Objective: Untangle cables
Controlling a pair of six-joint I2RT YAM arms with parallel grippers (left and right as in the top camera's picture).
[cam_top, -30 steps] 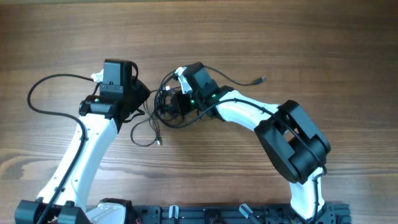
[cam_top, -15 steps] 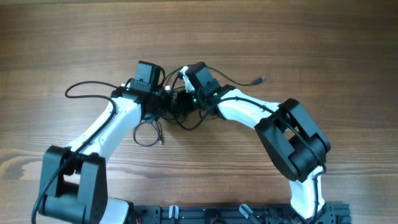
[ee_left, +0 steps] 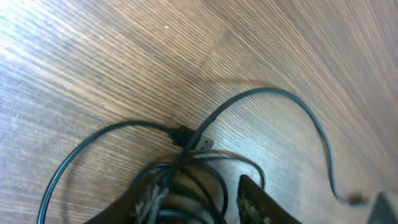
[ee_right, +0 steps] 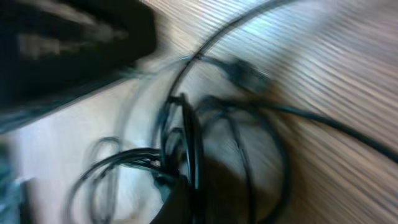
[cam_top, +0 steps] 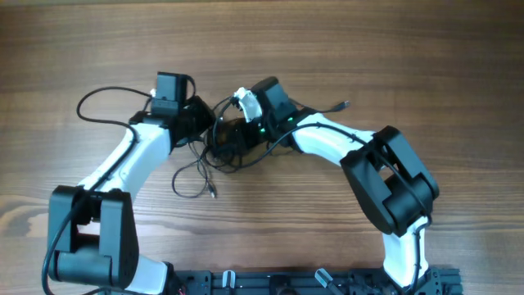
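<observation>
Near the middle of the table [cam_top: 426, 49], my right gripper [ee_right: 180, 194] is pinched tight on strands of the cables [cam_top: 219, 146], and my left gripper [ee_left: 199, 190] sits partly open astride their knot, with loose ends trailing toward the near edge.

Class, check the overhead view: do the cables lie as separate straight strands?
No, the cables sit bunched in one tangle, with curved loops trailing out of it.

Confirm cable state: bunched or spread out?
Bunched: the cables form a knot of overlapping loops, with only a few strands trailing out loose.
</observation>
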